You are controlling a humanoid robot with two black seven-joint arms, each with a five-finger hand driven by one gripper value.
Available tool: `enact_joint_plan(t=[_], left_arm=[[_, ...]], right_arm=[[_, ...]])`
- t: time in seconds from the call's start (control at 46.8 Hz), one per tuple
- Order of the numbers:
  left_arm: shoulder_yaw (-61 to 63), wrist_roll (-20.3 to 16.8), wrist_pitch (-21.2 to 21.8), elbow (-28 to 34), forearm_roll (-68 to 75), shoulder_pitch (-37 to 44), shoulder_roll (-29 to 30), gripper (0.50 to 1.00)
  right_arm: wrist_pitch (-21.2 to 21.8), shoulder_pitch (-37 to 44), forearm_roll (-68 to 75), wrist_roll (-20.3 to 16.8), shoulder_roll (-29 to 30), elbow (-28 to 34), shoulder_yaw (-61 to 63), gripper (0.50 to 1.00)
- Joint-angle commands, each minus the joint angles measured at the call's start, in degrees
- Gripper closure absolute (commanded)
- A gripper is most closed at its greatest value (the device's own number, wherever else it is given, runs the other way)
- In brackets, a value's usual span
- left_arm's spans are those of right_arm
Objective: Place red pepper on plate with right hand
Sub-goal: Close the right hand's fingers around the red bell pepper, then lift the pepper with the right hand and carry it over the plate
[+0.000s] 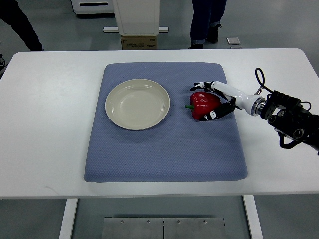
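One hand shows, the right hand (215, 102), reaching in from the right edge with its fingers (202, 85) curled round the one red pepper (203, 104), gripping it from the right side. The pepper rests on the blue mat (164, 149), green stem pointing left toward the single cream plate (137, 104), just beside it but apart. The mat lies on a white table (45, 124). Two people's legs stand beyond the far edge.

One red pepper (204, 104). One plate (137, 104). One blue mat (164, 144). One white desk (45, 124). One robot hand (215, 101) in view, the right. One cardboard box (139, 42) beyond the desk. Two people, legs only: one (205, 20) at top centre, one (20, 22) at top left.
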Motion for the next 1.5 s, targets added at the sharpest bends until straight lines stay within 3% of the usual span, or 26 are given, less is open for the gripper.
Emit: enact_joint_plan(t=[0.0,0.128,0.192,0.726,0.94,1.324,1.474], left_arm=[[0.03,-0.01,0.00,0.00,0.00,0.00,0.00,0.500],[0.03,-0.01,0.00,0.00,0.00,0.00,0.00,0.500],[0.03,-0.01,0.00,0.00,0.00,0.00,0.00,0.500],[0.03,-0.01,0.00,0.00,0.00,0.00,0.00,0.500],[-0.05,-0.01,0.00,0.00,0.00,0.00,0.00,0.500],[0.03,0.08,0.00,0.00,0.00,0.00,0.00,0.500],[-0.05,-0.01,0.00,-0.09,0.00,0.00,0.00,0.500]], right_arm=[[0.08,0.09,0.00,0.00,-0.10,0.01,-0.29,0.705],[0.08,0.09,0.00,0.00,-0.10,0.01,-0.29,0.875],[0.08,0.09,0.00,0.00,-0.10,0.01,-0.29,0.998],[0.43,3.34,1.14,-0.11,-0.19,0.28,1.29,1.000],[0.61,6.15,1.67,-3.53,1.30,0.28,3.57,1.000],[0.52,10.81,4.13,-9.95,12.28,0.10,4.28,1.000],[0.08,11.34,4.13,-11.09,12.47,0.01,4.28,1.000]])
